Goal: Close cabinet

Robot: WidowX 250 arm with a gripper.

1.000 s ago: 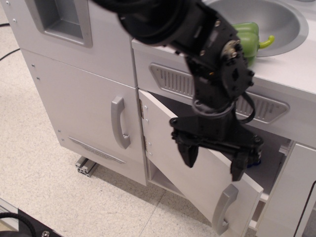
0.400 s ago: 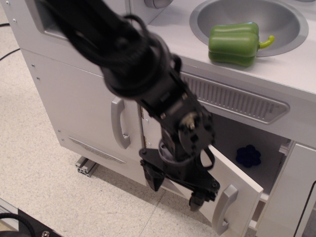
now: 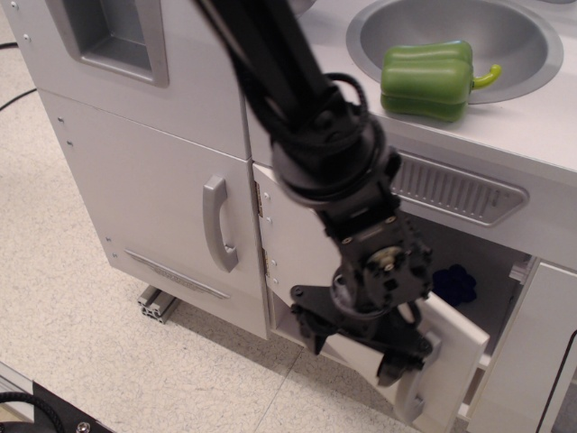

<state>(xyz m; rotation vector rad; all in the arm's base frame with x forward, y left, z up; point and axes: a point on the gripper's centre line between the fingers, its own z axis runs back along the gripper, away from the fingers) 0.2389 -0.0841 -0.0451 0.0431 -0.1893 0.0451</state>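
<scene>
Gripper [image 3: 353,348] shifted right, fingers spread, before cabinet [image 3: 297,244] door; pale door ajar

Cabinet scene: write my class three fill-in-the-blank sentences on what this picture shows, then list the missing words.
1. The cabinet door stands ____.
2. The gripper is in front of that ____.
3. The pepper by the sink is ____ in colour.
4. The object inside the cabinet is ____.

Missing words: open; door; green; blue

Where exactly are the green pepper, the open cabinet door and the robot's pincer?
green pepper [image 3: 425,79]: camera view, its top face.
cabinet door [image 3: 455,352]: camera view, its top edge.
pincer [image 3: 353,354]: camera view, between its fingertips.
</scene>
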